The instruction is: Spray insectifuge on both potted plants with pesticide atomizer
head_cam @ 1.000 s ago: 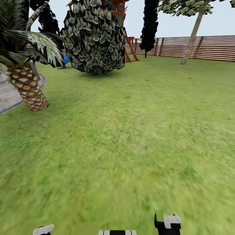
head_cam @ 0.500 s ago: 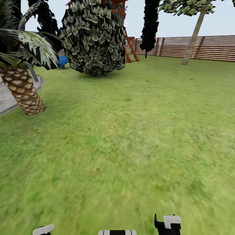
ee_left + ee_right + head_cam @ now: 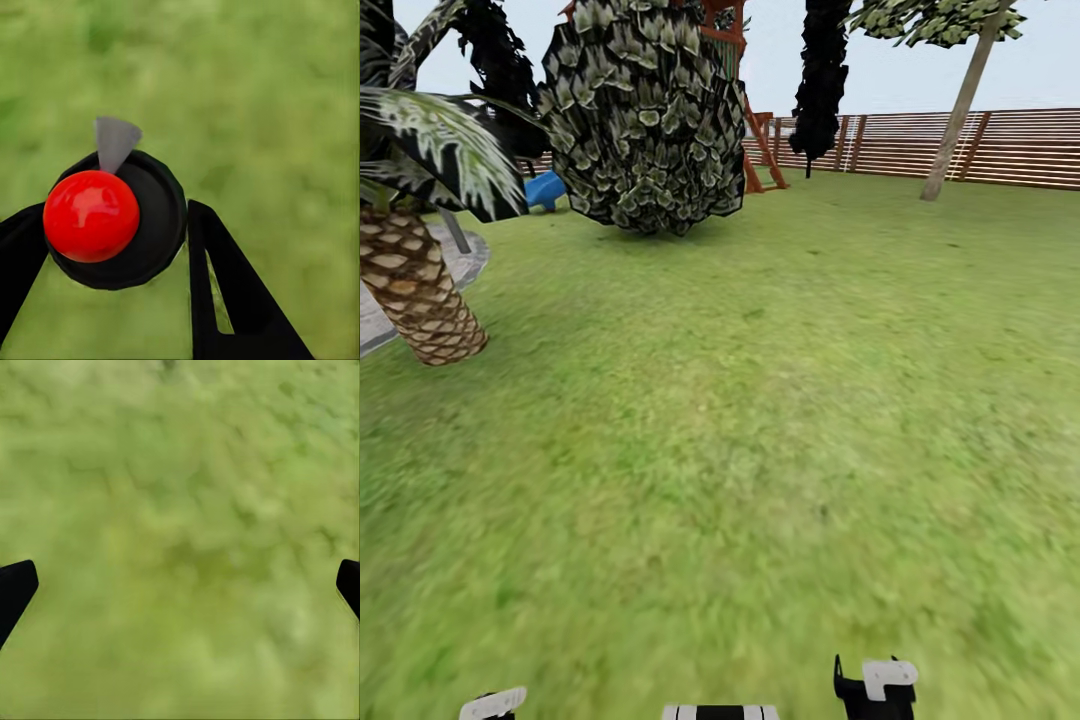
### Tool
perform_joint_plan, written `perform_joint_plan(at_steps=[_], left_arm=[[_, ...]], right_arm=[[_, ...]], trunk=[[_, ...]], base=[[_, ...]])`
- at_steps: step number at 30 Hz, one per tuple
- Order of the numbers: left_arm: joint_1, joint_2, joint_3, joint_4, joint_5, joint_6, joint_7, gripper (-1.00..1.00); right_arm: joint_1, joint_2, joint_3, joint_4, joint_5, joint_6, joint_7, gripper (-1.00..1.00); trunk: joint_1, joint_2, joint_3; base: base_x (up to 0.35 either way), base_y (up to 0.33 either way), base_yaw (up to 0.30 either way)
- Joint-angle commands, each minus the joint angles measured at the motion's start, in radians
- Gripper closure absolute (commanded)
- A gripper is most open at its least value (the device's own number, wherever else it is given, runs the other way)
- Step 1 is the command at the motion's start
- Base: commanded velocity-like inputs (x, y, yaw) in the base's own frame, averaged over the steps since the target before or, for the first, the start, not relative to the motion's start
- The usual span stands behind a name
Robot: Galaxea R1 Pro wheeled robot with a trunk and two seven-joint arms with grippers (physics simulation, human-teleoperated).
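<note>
In the left wrist view my left gripper [image 3: 112,216] is shut on the pesticide atomizer [image 3: 156,225], seen end-on as a dark round body. A glossy red ball and a small grey cone show at its tip, and one black finger presses each side of it. My right gripper [image 3: 180,585] is open, its black fingertips far apart over bare grass. The garden lawn [image 3: 760,420] stretches ahead in the head view. The potted plants are out of view.
A palm trunk [image 3: 415,290] stands at the left by the edge of the grey stone patio [image 3: 465,255]. A big dark bush [image 3: 645,120] and a wooden play frame rise behind it. A slat fence [image 3: 1020,145] and a thin tree [image 3: 960,100] close the far right.
The whole head view has shifted: the palm and patio have slid left and the bush slightly nearer, so the camera has moved. The arm parts at the lower edge stay put.
</note>
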Motion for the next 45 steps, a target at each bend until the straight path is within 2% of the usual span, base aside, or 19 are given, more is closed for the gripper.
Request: perform_joint_plan(at_steps=[1,20,22,23,26,29,30,32,34,35,38,41,45], left_arm=[[-0.001,0.0,0.009,0.001,-0.005,-0.003,-0.007,1.0],[-0.001,0.0,0.009,0.001,-0.005,-0.003,-0.007,1.0],[-0.001,0.0,0.009,0.001,-0.005,-0.004,-0.008,1.0],[-0.001,-0.001,0.008,0.001,-0.005,-0.005,-0.008,1.0],[-0.001,-0.002,0.007,0.001,-0.005,-0.005,-0.008,1.0],[-0.001,-0.002,0.007,0.001,-0.005,-0.005,-0.009,1.0],[-0.001,-0.002,0.007,0.001,-0.005,-0.005,-0.009,1.0],[-0.001,-0.002,0.007,0.001,-0.005,-0.004,-0.009,1.0],[-0.001,-0.002,0.007,0.001,-0.005,-0.004,-0.008,1.0],[-0.001,-0.002,0.008,0.001,-0.005,-0.004,-0.008,1.0],[-0.001,-0.002,0.008,0.001,-0.005,-0.004,-0.009,1.0],[-0.001,-0.001,0.008,0.001,-0.005,-0.005,-0.009,1.0],[-0.001,0.0,0.009,0.001,-0.005,-0.005,-0.009,1.0]], right_arm=[[0.0,-0.002,-0.008,0.001,0.011,-0.002,-0.005,-1.0],[0.009,-0.005,-0.008,0.001,0.01,-0.002,-0.001,-1.0],[0.009,-0.006,-0.008,0.001,0.009,-0.002,0.038,-1.0],[0.009,-0.006,-0.008,0.0,0.006,-0.002,0.088,-1.0],[0.009,-0.017,-0.011,-0.002,0.001,-0.003,0.165,-1.0],[0.009,-0.025,-0.013,-0.004,-0.003,-0.003,0.182,-1.0],[0.009,-0.027,-0.013,-0.004,-0.009,-0.003,0.184,-1.0],[0.009,-0.041,-0.015,-0.006,-0.057,-0.003,0.187,-1.0],[0.009,-0.071,-0.017,-0.008,-0.167,-0.002,0.192,-1.0],[0.009,-0.076,-0.017,-0.008,-0.192,-0.002,0.193,-1.0],[0.009,-0.083,-0.017,-0.009,-0.214,-0.002,0.214,-1.0],[0.009,-0.109,-0.019,-0.01,-0.22,-0.003,0.312,-1.0],[0.009,-0.126,-0.02,-0.011,-0.221,-0.003,0.351,-1.0]], trunk=[[0.0,0.0,-0.001],[0.0,0.0,-0.001],[0.0,0.0,-0.001],[0.0,0.0,-0.001],[0.0,0.0,-0.001],[0.0,0.0,-0.001],[0.0,0.0,-0.001],[0.0,0.0,-0.001],[0.0,0.0,-0.001],[0.0,0.0,-0.001],[0.0,0.0,-0.001],[0.0,0.0,-0.001],[0.0,0.0,-0.001]], base=[[0.34,0.0,0.0],[0.34,0.0,0.0],[0.34,0.0,0.0],[0.34,0.0,0.0],[0.34,0.0,0.0],[0.34,0.0,0.0],[0.34,0.0,0.0],[0.34,0.0,0.0],[0.34,0.0,-0.043],[0.34,0.0,-0.071],[0.34,0.0,-0.099],[0.34,0.0,-0.147],[0.34,0.0,-0.113]])
